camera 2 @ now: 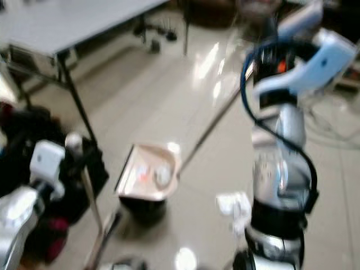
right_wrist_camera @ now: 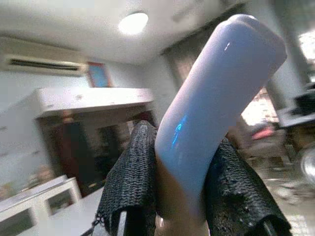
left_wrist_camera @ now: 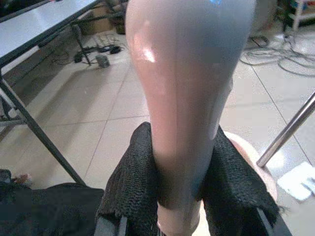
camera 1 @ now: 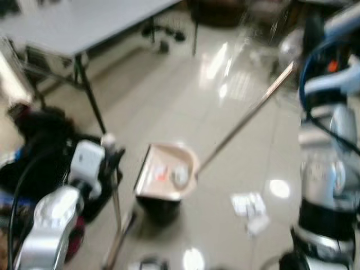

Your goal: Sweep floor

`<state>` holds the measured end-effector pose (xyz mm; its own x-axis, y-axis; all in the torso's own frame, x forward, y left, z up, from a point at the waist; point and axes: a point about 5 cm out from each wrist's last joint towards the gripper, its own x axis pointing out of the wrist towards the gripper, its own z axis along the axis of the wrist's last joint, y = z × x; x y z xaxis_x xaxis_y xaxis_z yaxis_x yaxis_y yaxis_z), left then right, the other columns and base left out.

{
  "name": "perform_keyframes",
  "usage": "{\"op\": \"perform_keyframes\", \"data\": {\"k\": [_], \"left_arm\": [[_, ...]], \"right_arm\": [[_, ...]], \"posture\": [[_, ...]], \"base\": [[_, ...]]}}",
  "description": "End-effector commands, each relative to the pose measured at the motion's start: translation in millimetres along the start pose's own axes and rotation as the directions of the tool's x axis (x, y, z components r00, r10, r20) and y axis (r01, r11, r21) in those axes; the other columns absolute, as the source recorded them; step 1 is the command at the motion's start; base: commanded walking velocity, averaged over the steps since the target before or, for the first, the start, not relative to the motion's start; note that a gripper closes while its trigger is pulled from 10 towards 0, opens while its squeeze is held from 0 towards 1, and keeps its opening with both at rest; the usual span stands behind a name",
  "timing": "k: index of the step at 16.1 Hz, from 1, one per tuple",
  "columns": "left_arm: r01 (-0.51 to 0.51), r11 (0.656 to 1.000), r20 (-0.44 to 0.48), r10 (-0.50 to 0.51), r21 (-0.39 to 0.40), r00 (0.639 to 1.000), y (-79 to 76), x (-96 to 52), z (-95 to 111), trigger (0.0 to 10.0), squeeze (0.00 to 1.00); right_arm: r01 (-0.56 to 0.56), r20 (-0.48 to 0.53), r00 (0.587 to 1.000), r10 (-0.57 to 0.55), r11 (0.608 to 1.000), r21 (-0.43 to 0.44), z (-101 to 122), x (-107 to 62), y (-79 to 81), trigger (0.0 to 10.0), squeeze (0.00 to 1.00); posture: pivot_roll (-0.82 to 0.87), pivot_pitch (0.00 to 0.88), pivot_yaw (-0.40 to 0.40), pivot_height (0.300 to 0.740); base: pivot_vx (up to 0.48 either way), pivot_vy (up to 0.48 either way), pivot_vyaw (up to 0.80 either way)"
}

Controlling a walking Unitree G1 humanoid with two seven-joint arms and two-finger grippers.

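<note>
The left hand (left_wrist_camera: 187,206) was clamped on the pale broom handle (left_wrist_camera: 189,98), its black fingers (left_wrist_camera: 130,191) pressed to both sides. The right hand (right_wrist_camera: 187,201) was clamped on the dustpan grip (right_wrist_camera: 216,98). The dustpan (camera 1: 167,171) was held above the tiled floor (camera 1: 180,101) near the robot, holding scraps, its long pole (camera 1: 247,118) slanting far right. Crumpled paper (camera 1: 250,208) lay to its right; a grey worktop (camera 1: 73,25) stood far left

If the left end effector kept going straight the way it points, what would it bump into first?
Probably the tiled floor. The left end effector, shut on a handle, points down across it, toward the table leg; depth is unclear.
</note>
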<state>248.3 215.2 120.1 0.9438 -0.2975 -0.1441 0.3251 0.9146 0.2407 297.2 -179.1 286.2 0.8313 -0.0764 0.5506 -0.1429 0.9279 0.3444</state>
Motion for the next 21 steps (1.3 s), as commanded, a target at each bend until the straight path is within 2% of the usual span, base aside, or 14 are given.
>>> {"op": "perform_keyframes", "data": {"k": [1, 3, 4, 5, 7, 12, 17, 21], "left_arm": [[-0.008, 0.997, 0.027, 0.006, 0.079, 1.000, 6.0, 0.8, 9.0, 10.0, 0.00], [-0.006, 0.997, 0.027, 0.004, 0.083, 1.000, 5.6, 1.0, 9.8, 10.0, 0.00], [-0.017, 0.999, 0.032, 0.016, 0.031, 0.999, 5.2, 1.0, 9.8, 10.0, 0.00], [-0.026, 1.000, 0.028, 0.025, 0.013, 0.999, 5.7, 1.0, 9.9, 10.0, 0.00], [-0.028, 0.999, 0.014, 0.028, 0.034, 1.000, 6.1, 1.2, 9.0, 10.0, 0.00], [-0.040, 0.999, 0.009, 0.040, 0.019, 0.999, 3.7, 0.7, 7.6, 10.0, 0.00], [-0.060, 0.998, 0.011, 0.060, 0.004, 0.998, 1.5, -6.1, 7.7, 10.0, 0.00], [-0.087, 0.996, 0.011, 0.087, 0.005, 0.996, 0.6, -13.2, 7.1, 10.0, 0.00]], "right_arm": [[-0.030, 0.066, 0.997, 0.029, 0.999, 0.020, 11.9, 2.8, 8.5, 10.0, 0.00], [-0.027, 0.066, 0.997, 0.025, 0.999, 0.021, 11.9, 2.7, 7.9, 10.0, 0.00], [-0.025, 0.065, 0.998, 0.023, 0.999, 0.021, 11.7, 2.6, 7.2, 10.0, 0.00], [-0.022, 0.065, 0.998, 0.021, 1.000, 0.021, 11.6, 2.5, 6.6, 10.0, 0.00], [-0.019, 0.062, 0.998, 0.017, 1.000, 0.023, 10.3, 2.6, 5.4, 10.0, 0.00], [-0.050, 0.057, 0.997, 0.049, 0.998, 0.024, 5.0, 9.8, 10.1, 10.0, 0.00], [-0.131, 0.081, 0.988, 0.132, 0.991, -0.011, -8.5, 25.2, 21.4, 10.0, 0.00], [-0.270, 0.143, 0.950, 0.279, 0.960, -0.074, -19.7, 41.6, 46.0, 10.0, 0.00]], "posture": [[0.09, 0.066, 0.009, 0.740], [0.09, 0.069, 0.011, 0.740], [0.09, 0.070, 0.011, 0.740], [0.09, 0.071, 0.009, 0.740], [0.10, 0.071, 0.006, 0.740], [0.10, 0.073, -0.013, 0.740], [0.12, 0.076, -0.042, 0.740], [0.13, 0.086, -0.067, 0.740]], "base": [[0.000, -0.480, 0.00], [0.000, -0.480, 0.00], [0.000, -0.472, 0.00], [0.000, 0.000, 0.00], [0.000, 0.000, 0.00], [0.000, 0.000, 0.00], [0.000, 0.000, 0.00], [0.000, 0.000, 0.00]]}}
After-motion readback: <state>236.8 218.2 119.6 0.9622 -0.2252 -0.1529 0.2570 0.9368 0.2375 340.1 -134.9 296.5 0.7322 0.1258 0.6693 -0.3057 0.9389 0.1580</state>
